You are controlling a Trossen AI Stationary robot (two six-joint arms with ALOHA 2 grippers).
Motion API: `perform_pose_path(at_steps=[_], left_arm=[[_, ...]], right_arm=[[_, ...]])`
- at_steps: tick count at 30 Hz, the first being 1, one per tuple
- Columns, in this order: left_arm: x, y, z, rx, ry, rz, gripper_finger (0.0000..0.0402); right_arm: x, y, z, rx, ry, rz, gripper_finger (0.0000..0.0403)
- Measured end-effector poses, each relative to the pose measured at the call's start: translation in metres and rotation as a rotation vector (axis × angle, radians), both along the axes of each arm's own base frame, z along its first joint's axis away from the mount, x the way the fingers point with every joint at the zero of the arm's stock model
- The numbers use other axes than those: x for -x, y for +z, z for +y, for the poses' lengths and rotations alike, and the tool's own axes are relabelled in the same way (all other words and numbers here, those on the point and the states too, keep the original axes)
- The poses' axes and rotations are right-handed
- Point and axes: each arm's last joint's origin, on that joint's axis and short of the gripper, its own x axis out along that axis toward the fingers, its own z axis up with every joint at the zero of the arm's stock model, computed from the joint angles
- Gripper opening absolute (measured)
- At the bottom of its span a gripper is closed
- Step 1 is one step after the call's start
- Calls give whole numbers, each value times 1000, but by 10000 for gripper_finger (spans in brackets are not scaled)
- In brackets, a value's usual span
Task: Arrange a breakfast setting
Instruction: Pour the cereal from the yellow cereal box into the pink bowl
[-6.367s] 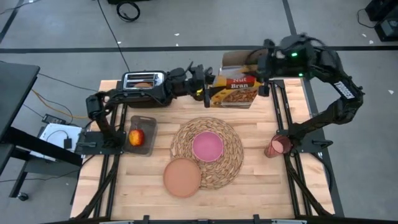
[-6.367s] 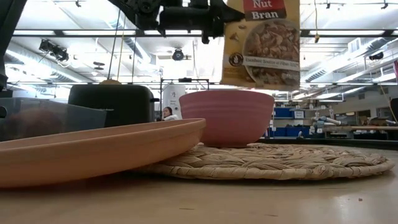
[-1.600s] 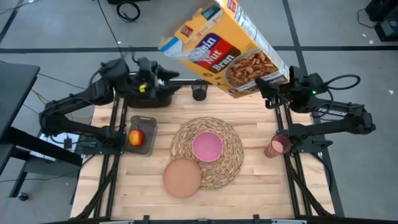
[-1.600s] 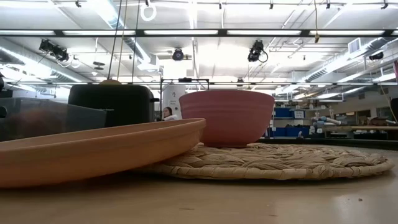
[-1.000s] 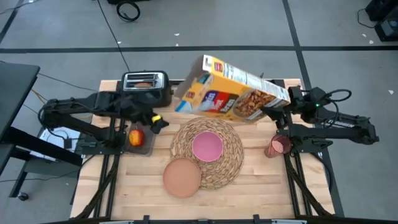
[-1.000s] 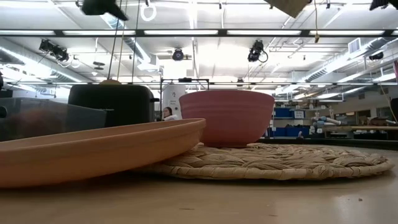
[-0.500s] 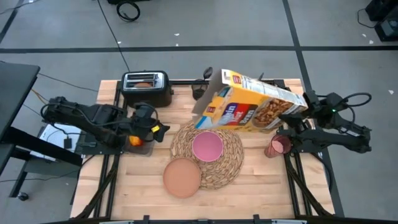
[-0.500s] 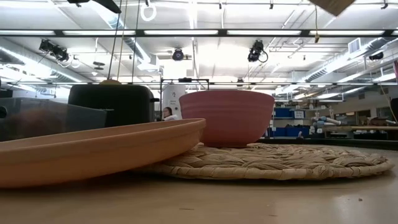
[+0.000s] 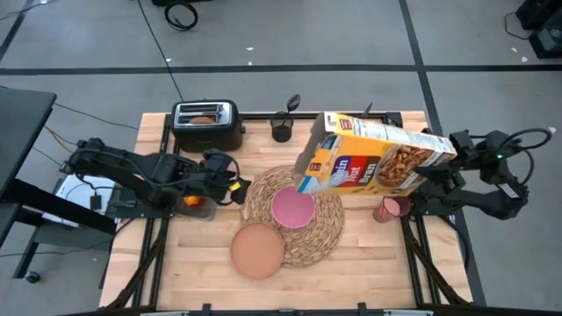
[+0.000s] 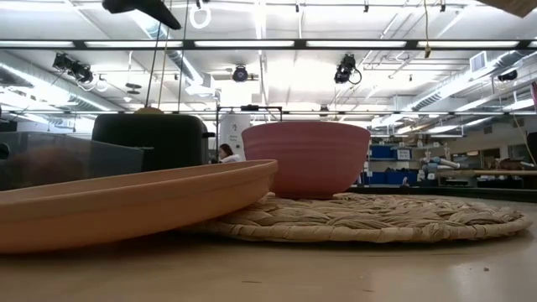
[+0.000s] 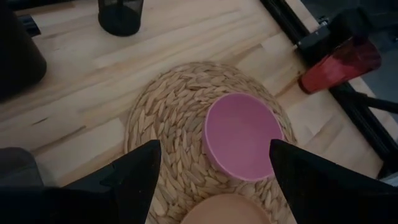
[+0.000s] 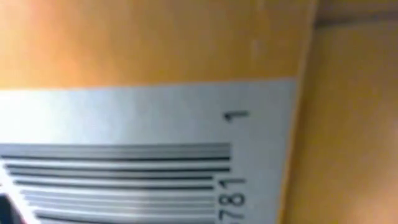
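Nearest the front edge of the table [image 9: 351, 281] sits the brownish-pink plate [image 9: 257, 250], its far edge overlapping the woven placemat [image 9: 329, 230]. The pink bowl [image 9: 292, 206] is roughly mid-mat, upright, just behind the plate (low view has the plate rim up close and the bowl right past it).

Left gripper [image 9: 239, 187] hangs over the mat's left edge, fingers [image 11: 138, 168] spread wide w/ nothing between them; its wrist cam looks down at the bowl at a slant. The red apple [image 9: 190, 201] is mostly hidden under that arm, in a dark tray on the left side of the table, only a sliver showing.

Right side: translucent pink cup [image 9: 390, 208] stands upright by the black rail, well apart from the mat. Right gripper [image 9: 436, 163] is clamped on the bottom end of the cereal box [image 9: 369, 162], which is up in the air, tipped nearly sideways w/ its open top over the mat's far edge, near the bowl. Right wrist cam is just barcode and yellow cardboard.

Far edge: black toaster [image 9: 206, 125] at the back left w/ a toast slice [image 9: 203, 118] in a slot, and a small black cup [image 9: 281, 132] next to it w/ the spoon [image 9: 291, 104] standing in it.
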Motion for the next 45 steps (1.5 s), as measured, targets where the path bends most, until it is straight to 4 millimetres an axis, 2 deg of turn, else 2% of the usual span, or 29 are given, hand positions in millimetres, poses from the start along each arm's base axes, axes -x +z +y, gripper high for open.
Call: perform_pose_path(at_steps=[6,13,21,26,36,45], left_arm=[[-13,-4,-3,-11,9,-34,306],[-35,-15,-8,-40,-21,-34,306],[-40,-21,-10,-42,-21,-22,306],[-42,-22,-10,-45,-22,-20,306],[-50,-34,-13,-52,-35,27,306],[-55,-41,-14,-65,-44,61,306]], right_arm=[[11,3,4,2,12,67,257],[9,-1,4,9,30,115,257],[8,-6,3,11,26,172,257],[3,-12,2,8,33,210,257],[-18,-14,-3,26,71,323,257],[-25,-17,-6,28,63,386,257]])
